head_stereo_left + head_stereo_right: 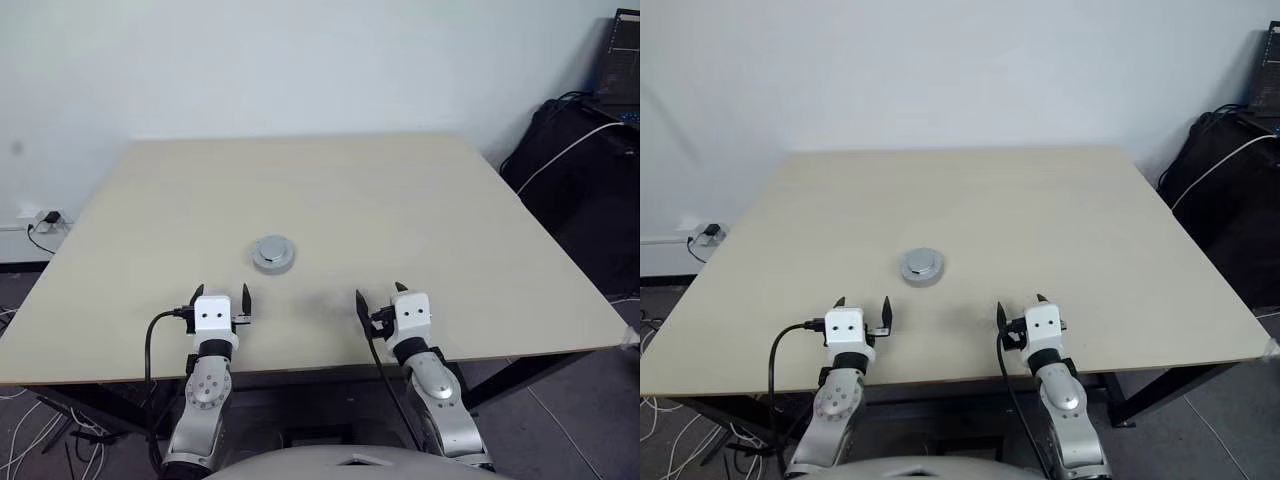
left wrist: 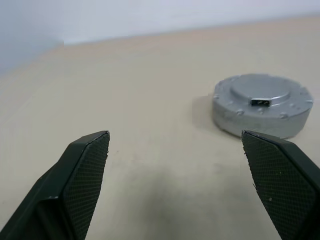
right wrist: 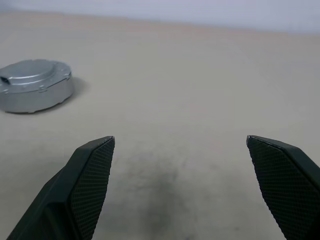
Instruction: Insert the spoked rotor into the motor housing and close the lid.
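A silver-grey round motor housing, closed, with a raised smooth centre lies flat near the middle of the table (image 1: 420, 200). It shows close up in the left wrist view (image 2: 262, 105) and in the right wrist view (image 3: 34, 85). The spoked rotor is hidden. My left gripper (image 1: 222, 292) hovers open and empty at the near edge, short of the housing and a little to its left. My right gripper (image 1: 380, 292) stands open and empty to the housing's near right. Both point forward, roughly level, apart from the housing.
A black bag with a white cable (image 1: 585, 170) stands on the floor beyond the table's right edge. A power strip with cables (image 1: 45, 220) lies by the wall at the left. The table's front edge runs just under both grippers.
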Available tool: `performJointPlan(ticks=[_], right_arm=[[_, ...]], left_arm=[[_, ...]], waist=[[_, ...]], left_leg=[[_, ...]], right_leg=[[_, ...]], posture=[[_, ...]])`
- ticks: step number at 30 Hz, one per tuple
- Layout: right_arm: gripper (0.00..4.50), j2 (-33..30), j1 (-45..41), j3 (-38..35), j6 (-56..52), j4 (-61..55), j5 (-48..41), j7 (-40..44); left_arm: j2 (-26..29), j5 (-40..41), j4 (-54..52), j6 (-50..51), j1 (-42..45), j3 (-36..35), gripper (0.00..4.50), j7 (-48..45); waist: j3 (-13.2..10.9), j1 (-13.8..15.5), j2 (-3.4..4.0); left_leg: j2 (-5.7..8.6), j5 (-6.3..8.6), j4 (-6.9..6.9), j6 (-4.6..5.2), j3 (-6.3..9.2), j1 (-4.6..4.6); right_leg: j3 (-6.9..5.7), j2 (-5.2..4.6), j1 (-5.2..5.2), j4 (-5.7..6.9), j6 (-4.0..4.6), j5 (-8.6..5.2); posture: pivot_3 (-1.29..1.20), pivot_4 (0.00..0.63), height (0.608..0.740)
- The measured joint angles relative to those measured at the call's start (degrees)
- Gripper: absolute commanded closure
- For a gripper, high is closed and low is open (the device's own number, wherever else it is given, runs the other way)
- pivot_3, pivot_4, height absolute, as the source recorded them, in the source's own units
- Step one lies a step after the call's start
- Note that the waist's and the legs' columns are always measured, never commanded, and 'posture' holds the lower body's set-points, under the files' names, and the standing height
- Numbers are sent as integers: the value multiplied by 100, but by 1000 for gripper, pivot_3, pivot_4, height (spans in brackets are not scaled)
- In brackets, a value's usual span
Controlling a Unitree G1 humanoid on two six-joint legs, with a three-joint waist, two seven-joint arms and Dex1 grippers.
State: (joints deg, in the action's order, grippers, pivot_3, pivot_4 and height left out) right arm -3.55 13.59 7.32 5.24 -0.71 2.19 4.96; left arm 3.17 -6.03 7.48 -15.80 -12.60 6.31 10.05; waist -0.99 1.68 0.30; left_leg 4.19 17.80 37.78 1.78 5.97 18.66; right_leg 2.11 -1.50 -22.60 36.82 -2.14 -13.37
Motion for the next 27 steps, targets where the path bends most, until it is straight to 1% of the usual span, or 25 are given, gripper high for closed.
performJointPlan(ticks=[7, 11, 13, 27], right_arm=[[0, 43, 87, -192, 560, 247, 84, -271], [0, 140, 117, -381, 852, 382, -79, -292], [0, 172, 126, -426, 917, 474, -116, -290], [0, 257, 144, -538, 930, 633, -152, -373]], left_arm=[[-92, 184, 279, -617, 108, -89, 48, -259], [-137, 634, 344, -620, 89, -108, 48, -785], [-189, 731, 344, -601, 74, -126, 48, -907], [-314, 718, 344, -501, 68, -268, 48, -1045]], waist=[[-7, -8, 7], [-10, -25, 7], [-10, -27, 7], [-14, -28, 13]], left_leg=[[-1, -2, 3, 3, 0, 1], [-1, -1, 3, 7, -1, 2], [-1, -1, 4, 8, -1, 2], [-1, -1, 4, 9, 0, 2]], right_leg=[[-4, 0, 3, 2, -1, 0], [-5, 1, 3, 1, -1, -1], [-5, 0, 3, 1, -1, -1], [-4, 1, 7, 1, -1, -1]], posture=[[0, 0, 740], [0, 0, 740], [0, 0, 740], [0, 0, 740]])
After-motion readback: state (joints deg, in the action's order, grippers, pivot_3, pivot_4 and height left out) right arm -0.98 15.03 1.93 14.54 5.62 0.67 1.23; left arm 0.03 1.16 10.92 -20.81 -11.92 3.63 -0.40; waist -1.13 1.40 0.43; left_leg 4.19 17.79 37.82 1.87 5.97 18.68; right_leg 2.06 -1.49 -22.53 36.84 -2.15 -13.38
